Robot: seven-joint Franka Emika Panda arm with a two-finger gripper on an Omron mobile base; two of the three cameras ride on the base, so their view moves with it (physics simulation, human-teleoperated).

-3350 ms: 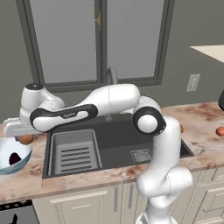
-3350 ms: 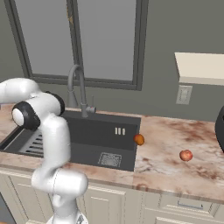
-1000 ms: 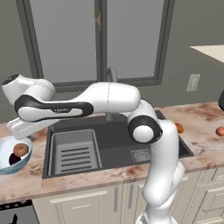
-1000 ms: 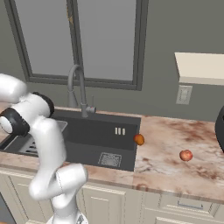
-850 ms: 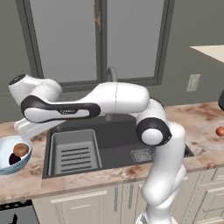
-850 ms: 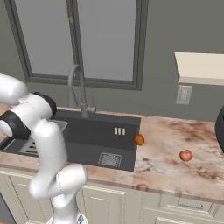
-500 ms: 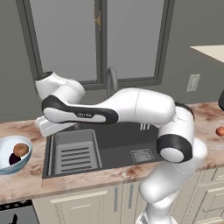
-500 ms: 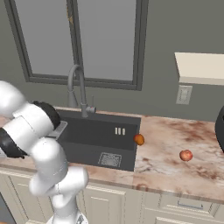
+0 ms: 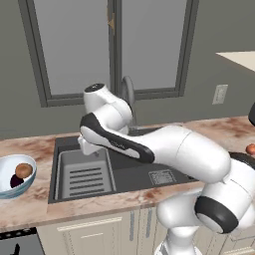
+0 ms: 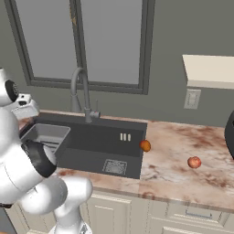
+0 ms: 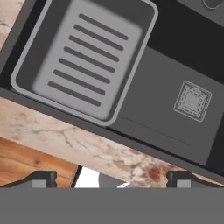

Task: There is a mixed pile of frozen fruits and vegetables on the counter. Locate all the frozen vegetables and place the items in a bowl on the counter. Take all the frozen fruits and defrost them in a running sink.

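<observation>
Hanging over the sink [image 9: 124, 172], my gripper [image 11: 111, 177] stood wide apart and held nothing; its two dark tips [image 11: 40, 178] showed at the bottom of the hand view, with the ribbed tray [image 11: 85, 59] and the square drain [image 11: 192, 100] below them. My arm reached across the basin from the right of the left base view, the hand above the tray's [image 9: 82, 175] back edge.

At the left end of the counter [image 9: 30, 196] sat the bowl [image 9: 6, 172], with the brown oval [image 9: 23, 170] and the dark purple lump [image 9: 16, 182] inside it, touching each other.

Right of the sink, the orange ball [image 10: 145, 146] lay just beside the basin's edge. The reddish ball [image 10: 194, 162] lay farther right on the stone, apart from it. The faucet [image 10: 80, 91] stood behind the basin.
</observation>
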